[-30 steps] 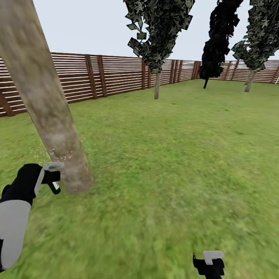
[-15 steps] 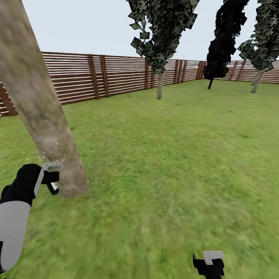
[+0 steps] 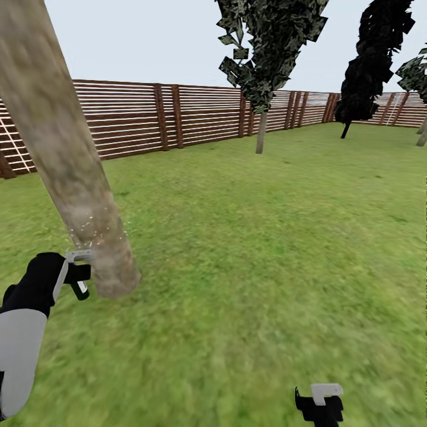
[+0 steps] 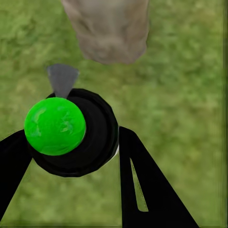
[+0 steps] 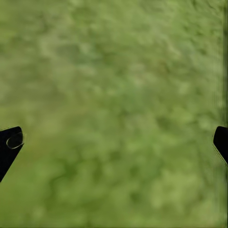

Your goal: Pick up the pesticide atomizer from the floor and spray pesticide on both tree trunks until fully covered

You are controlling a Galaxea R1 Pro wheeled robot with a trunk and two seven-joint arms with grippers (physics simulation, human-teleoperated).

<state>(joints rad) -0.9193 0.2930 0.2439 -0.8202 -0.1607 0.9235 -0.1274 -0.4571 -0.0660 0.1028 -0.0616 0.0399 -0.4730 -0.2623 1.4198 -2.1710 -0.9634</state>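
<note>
Our left gripper (image 3: 80, 279) is closed around the pesticide atomizer (image 4: 71, 133). Its top looks green from the wrist camera. The nozzle points at the tree trunk (image 3: 71, 172), which stands just in front of it and leans a little. Tiny white specks of pesticide (image 3: 95, 234) float low on the bark. We think the spray must climb up the trunk next. Our right gripper (image 3: 320, 403) hangs open over the grass (image 3: 267, 249), well apart. The fence (image 3: 136, 118) is far off, so there is lots of room.
</note>
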